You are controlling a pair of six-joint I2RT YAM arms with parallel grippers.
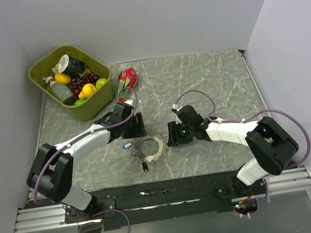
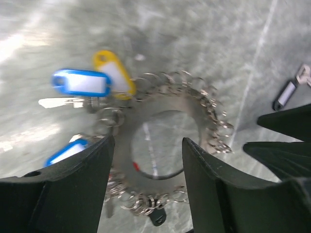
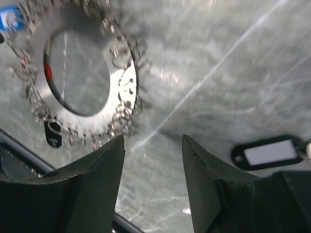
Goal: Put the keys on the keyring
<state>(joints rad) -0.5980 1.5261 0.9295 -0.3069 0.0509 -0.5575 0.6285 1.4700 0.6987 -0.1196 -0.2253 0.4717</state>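
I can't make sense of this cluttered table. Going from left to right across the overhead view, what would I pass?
the olive-green plastic bin of toy fruit → the silvery toothed metal keyring → the right arm's black fingers

No readable text anywhere (tag windows blank).

Light is bright and even, but both wrist views blur, glare whitening the table point(image 2: 22, 46) left of the left gripper point(image 2: 148, 141).
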